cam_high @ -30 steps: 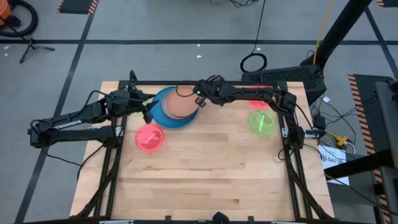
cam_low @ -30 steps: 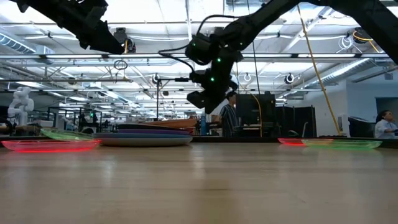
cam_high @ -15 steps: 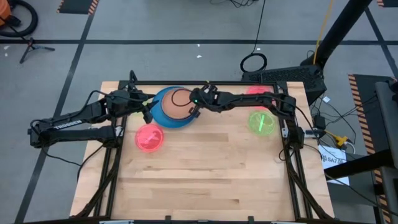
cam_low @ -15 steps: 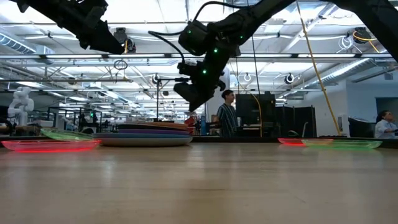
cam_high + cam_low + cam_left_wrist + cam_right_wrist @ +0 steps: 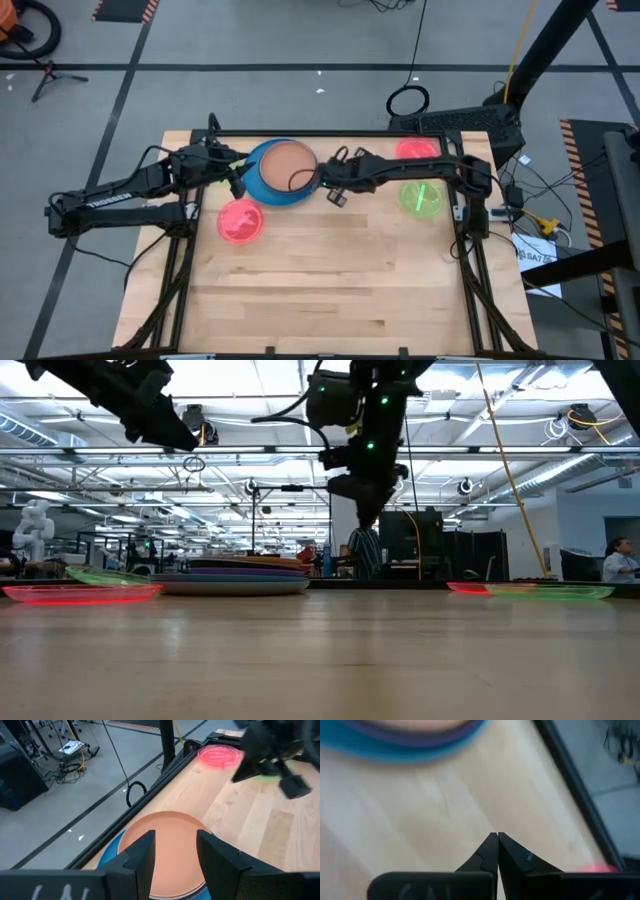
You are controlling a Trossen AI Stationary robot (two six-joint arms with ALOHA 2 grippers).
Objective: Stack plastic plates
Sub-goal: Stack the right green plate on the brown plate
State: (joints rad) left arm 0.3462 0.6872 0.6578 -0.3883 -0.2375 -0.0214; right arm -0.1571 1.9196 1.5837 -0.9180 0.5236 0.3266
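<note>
A stack of plates (image 5: 283, 170) stands at the table's far side, left of centre, with a blue plate low down and a tan plate on top (image 5: 165, 845). In the low view the stack (image 5: 235, 577) rests flat on the table. A translucent pink plate (image 5: 241, 221) lies near the stack on its left. A green plate (image 5: 421, 197) and another pink plate (image 5: 418, 150) lie at the right. My left gripper (image 5: 175, 851) is open and hovers at the stack's left edge (image 5: 236, 180). My right gripper (image 5: 498, 840) is shut and empty, raised just right of the stack (image 5: 335, 190).
A second green plate (image 5: 105, 574) shows behind the left pink one in the low view. A black frame rail (image 5: 330, 133) runs along the far edge. The near half of the wooden table (image 5: 320, 290) is bare. People stand in the room behind.
My right gripper has drawn away from above the tan plate toward the table's right and near edges and has risen. The stack stays in place, and the tan plate's top now shows whole.
</note>
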